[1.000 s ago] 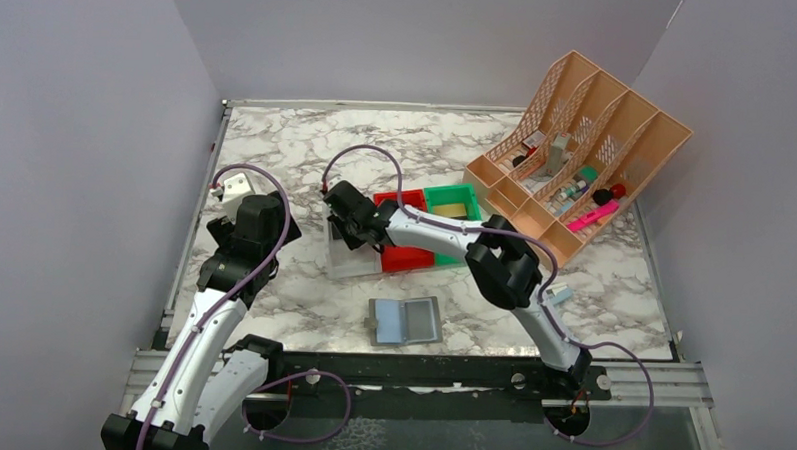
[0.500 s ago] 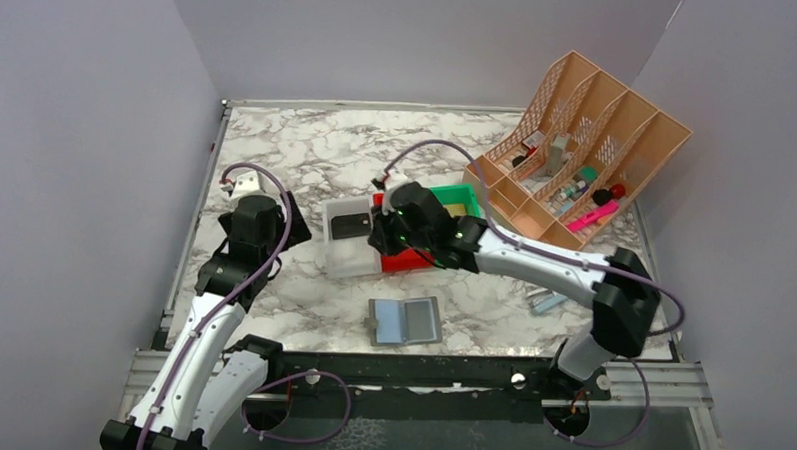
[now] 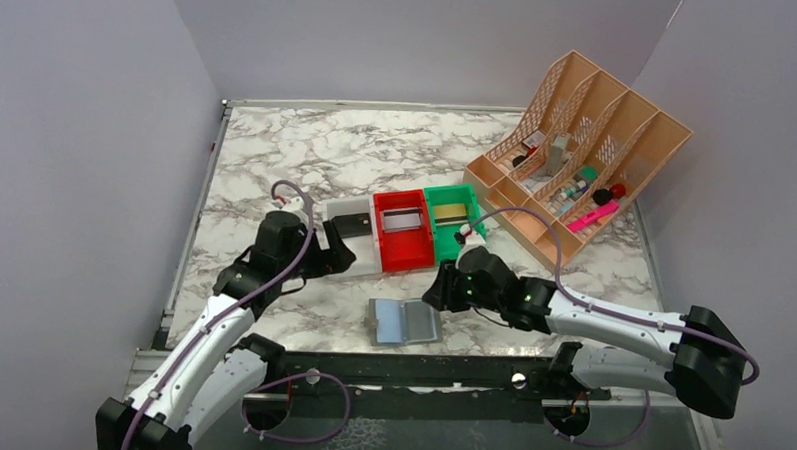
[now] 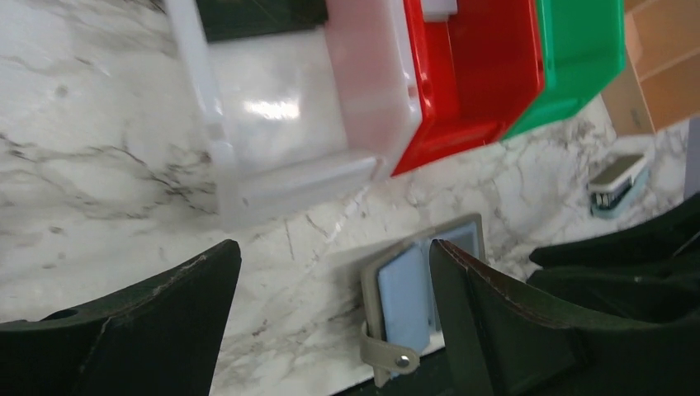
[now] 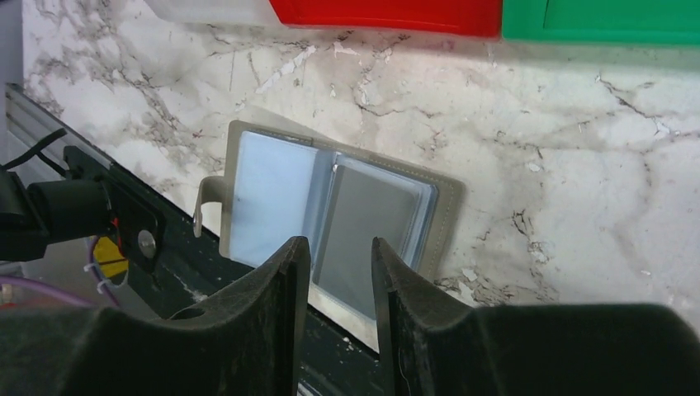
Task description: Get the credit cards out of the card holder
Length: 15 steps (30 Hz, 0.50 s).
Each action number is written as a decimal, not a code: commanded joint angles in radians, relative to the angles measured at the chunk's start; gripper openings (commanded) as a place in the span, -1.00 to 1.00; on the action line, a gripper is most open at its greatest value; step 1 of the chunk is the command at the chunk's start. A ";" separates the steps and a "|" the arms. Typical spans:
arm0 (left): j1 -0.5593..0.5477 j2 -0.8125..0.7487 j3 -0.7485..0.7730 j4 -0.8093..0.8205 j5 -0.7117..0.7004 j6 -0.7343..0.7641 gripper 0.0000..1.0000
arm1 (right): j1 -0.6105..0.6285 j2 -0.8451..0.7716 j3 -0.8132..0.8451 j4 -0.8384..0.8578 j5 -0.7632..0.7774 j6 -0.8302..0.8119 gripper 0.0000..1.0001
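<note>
The card holder [image 3: 404,321] lies open near the table's front edge, showing one pale blue and one grey panel [image 5: 330,214] and its snap strap [image 4: 388,355]. My right gripper [image 3: 440,293] hovers at its right edge, and in the right wrist view this gripper [image 5: 340,247] stands open with nothing between its fingers, above the grey panel. My left gripper [image 3: 330,253] is open wide and empty just in front of the white bin [image 3: 346,251]; in the left wrist view this gripper [image 4: 332,247] looks down on the card holder [image 4: 409,297]. A black credit card [image 3: 351,224] lies in the white bin.
A red bin [image 3: 404,247] and a green bin [image 3: 451,227] stand beside the white one, each with a card inside. A peach organizer rack [image 3: 577,151] with small items fills the back right. A small pale-blue item [image 4: 617,181] lies right of the bins.
My right arm swung from the white bin back over the card holder, its jaws opening; the black card stayed in the white bin. My left arm moved right, toward the bin's front.
</note>
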 commanded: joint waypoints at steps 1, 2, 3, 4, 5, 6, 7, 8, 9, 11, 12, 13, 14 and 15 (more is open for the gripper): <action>-0.176 0.001 -0.054 0.038 -0.035 -0.132 0.74 | 0.006 -0.040 -0.032 -0.006 -0.027 0.083 -0.21; -0.211 0.003 -0.064 0.037 -0.059 -0.151 0.74 | 0.006 -0.038 -0.036 -0.007 -0.038 0.081 -0.21; -0.243 0.011 -0.073 0.040 -0.077 -0.165 0.73 | 0.006 -0.034 -0.037 -0.011 -0.047 0.086 -0.21; -0.268 0.024 -0.080 0.038 -0.091 -0.173 0.72 | 0.006 -0.028 -0.039 -0.011 -0.057 0.089 -0.21; -0.292 0.037 -0.084 0.038 -0.103 -0.178 0.70 | 0.006 -0.021 -0.042 -0.008 -0.067 0.089 -0.21; -0.313 0.048 -0.090 0.039 -0.117 -0.184 0.69 | 0.006 -0.014 -0.045 -0.004 -0.076 0.091 -0.21; -0.332 0.055 -0.096 0.040 -0.128 -0.190 0.67 | 0.006 -0.005 -0.052 0.003 -0.086 0.091 -0.21; -0.349 0.061 -0.102 0.045 -0.135 -0.195 0.65 | 0.006 0.002 -0.058 0.013 -0.098 0.091 -0.21; -0.364 0.066 -0.108 0.051 -0.139 -0.199 0.64 | 0.005 0.010 -0.065 0.020 -0.107 0.092 -0.22; -0.386 0.070 -0.115 0.060 -0.136 -0.204 0.60 | 0.005 0.024 -0.078 0.037 -0.125 0.097 -0.24; -0.396 0.071 -0.121 0.064 -0.136 -0.204 0.56 | 0.005 0.030 -0.085 0.048 -0.135 0.099 -0.25; -0.404 0.069 -0.128 0.069 -0.137 -0.205 0.54 | 0.005 0.036 -0.094 0.063 -0.146 0.101 -0.25; -0.410 0.069 -0.137 0.077 -0.133 -0.206 0.51 | 0.005 0.041 -0.101 0.076 -0.156 0.102 -0.26; -0.415 0.069 -0.147 0.090 -0.122 -0.206 0.48 | 0.005 0.048 -0.105 0.084 -0.163 0.102 -0.26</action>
